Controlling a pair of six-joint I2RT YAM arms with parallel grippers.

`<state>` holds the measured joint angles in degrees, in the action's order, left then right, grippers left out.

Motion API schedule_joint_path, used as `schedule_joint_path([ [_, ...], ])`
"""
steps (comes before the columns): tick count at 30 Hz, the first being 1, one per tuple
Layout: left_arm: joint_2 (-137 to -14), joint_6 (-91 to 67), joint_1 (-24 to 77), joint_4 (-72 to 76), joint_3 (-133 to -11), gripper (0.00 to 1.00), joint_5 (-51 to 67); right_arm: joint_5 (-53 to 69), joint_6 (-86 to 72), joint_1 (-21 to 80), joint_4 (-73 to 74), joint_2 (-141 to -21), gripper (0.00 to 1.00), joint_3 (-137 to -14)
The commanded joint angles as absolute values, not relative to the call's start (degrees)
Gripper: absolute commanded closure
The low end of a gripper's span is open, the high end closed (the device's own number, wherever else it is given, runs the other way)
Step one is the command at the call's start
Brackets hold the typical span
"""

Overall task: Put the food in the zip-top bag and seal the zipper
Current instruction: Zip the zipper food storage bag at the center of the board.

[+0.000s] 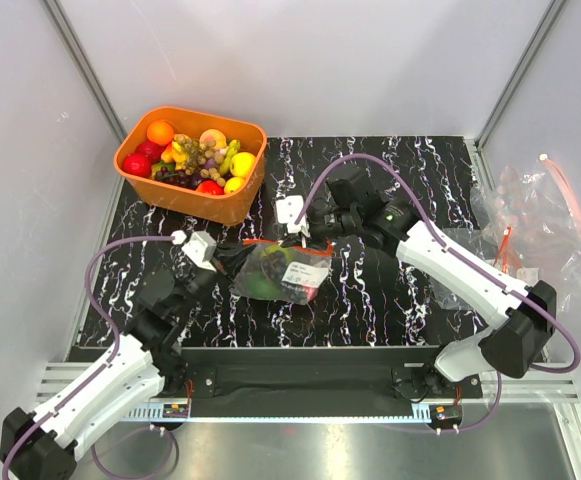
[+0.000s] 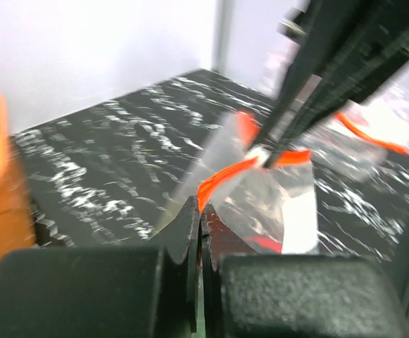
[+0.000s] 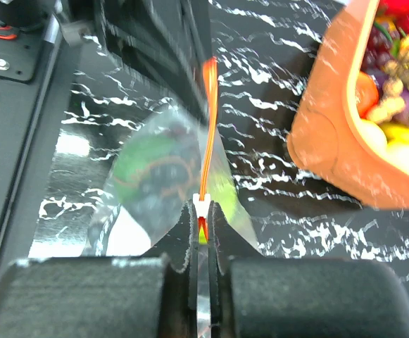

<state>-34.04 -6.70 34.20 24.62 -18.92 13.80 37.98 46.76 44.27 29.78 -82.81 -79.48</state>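
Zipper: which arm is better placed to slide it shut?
Right, probably: the right gripper pinches the zipper at its white slider, while the left gripper just anchors the strip's other end.

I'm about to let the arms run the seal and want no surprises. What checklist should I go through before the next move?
1. Grip of the left fingers on the zipper: ok, shut on it.
2. Grip of the right fingers on the zipper: ok, shut on it.
3. Food inside the zip-top bag: ok, a green piece shows through.
4. Whole zipper pressed closed: cannot tell.
5. The orange basket apart from the bag: ok.
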Motion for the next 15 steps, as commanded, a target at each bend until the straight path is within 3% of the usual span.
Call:
schedule_joint_path([
  [1, -30.6, -7.9, 32.3, 25.2, -18.8, 1.0, 0.3, 34.3, 44.2, 42.8, 32.3, -81.0, 1.0, -79.5],
  [7, -30.4, -9.5, 31.3, 21.5, -19.9, 1.0, -6.3, 29.4, 36.1, 42.7, 32.4, -75.6, 1.0, -76.7],
  [15, -30.8, -8.6, 30.5, 20.5, -20.4, 1.0, -7.9, 24.2, 28.9, 42.8, 43.8, -71.6, 1.0, -77.5],
])
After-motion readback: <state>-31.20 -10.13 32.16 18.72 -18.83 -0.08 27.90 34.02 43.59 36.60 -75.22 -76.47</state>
